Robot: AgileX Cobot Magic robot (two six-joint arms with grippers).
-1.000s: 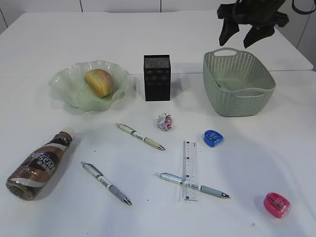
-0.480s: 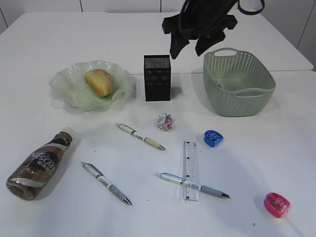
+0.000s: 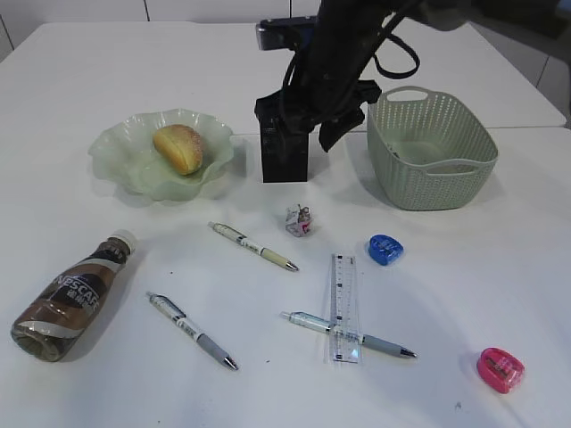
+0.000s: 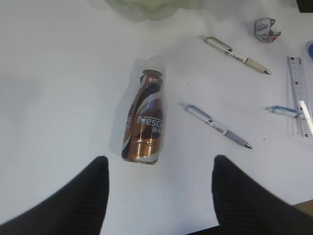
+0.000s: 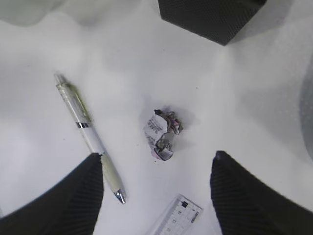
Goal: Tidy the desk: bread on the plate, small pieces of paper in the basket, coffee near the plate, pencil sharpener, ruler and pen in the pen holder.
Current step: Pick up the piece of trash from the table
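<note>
Right gripper [image 5: 156,196] wide open and empty above the crumpled paper ball [image 5: 163,133], just in front of the pen holder [image 5: 210,17]; might bump that holder or squash the paper sideways.

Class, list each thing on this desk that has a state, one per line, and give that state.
Bread: lying in the plate.
Coffee bottle: on its side, capped.
Pen holder: upright.
Basket: upright.
Paper ball: crumpled, on the desk.
Ruler: flat, lying across a pen.
Left claw: open, holding nothing.
Right claw: open above the paper ball.
</note>
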